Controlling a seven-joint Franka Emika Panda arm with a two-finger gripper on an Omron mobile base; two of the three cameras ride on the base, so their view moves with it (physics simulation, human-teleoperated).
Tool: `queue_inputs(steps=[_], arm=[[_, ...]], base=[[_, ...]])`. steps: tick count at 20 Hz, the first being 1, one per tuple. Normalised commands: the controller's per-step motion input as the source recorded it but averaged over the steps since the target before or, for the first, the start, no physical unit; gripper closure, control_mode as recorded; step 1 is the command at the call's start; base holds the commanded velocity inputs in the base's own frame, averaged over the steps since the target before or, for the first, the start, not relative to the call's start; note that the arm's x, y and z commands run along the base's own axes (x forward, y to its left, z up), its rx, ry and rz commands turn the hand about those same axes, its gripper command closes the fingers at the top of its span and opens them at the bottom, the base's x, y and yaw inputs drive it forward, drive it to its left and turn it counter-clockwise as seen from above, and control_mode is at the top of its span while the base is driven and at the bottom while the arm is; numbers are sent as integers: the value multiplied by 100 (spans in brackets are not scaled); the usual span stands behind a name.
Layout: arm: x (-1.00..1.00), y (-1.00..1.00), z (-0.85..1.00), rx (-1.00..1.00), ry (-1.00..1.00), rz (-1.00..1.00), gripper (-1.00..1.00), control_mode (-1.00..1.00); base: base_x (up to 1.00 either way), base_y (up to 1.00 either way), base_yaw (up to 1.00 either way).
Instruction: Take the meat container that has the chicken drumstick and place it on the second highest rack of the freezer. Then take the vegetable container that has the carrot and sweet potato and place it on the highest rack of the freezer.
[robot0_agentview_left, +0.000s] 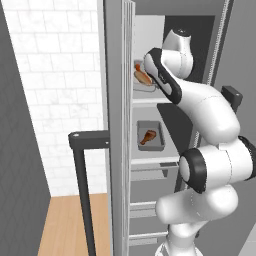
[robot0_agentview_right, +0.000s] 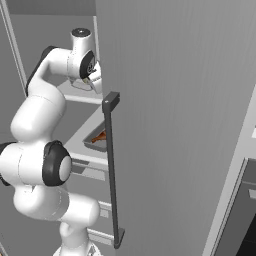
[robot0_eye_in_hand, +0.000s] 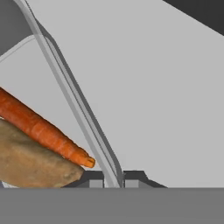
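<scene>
In the hand view my gripper (robot0_eye_in_hand: 113, 180) is shut on the thin rim of the vegetable container (robot0_eye_in_hand: 74, 103). Inside that container lie the carrot (robot0_eye_in_hand: 43, 129) and the sweet potato (robot0_eye_in_hand: 30, 164), just left of the fingertips. From the left base view the vegetable container (robot0_agentview_left: 141, 78) is at the top rack of the freezer, partly hidden by my hand. One rack lower sits the grey meat container (robot0_agentview_left: 150, 136) with the chicken drumstick (robot0_agentview_left: 148, 136) in it. The right base view shows my gripper (robot0_agentview_right: 94, 81) at the upper rack, above the meat container (robot0_agentview_right: 96, 141).
One freezer door (robot0_agentview_right: 175, 125) stands shut on the right, with its long dark handle (robot0_agentview_right: 111, 170) close to my arm. A second dark handle (robot0_agentview_left: 80, 165) juts out left of the freezer. Lower racks (robot0_agentview_left: 150, 172) sit below; a white tiled wall (robot0_agentview_left: 60, 75) is at the left.
</scene>
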Motion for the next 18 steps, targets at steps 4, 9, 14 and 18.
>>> queue_inputs(steps=[4,9,14,18], arm=[[0,0,0,0,0,0,-100,-100],[0,0,0,0,0,0,-100,-100],[-6,0,0,0,-2,0,-100,-100],[-72,4,23,-1,-16,0,-100,-100]], base=[[0,0,0],[0,0,0],[0,0,0],[0,0,0]])
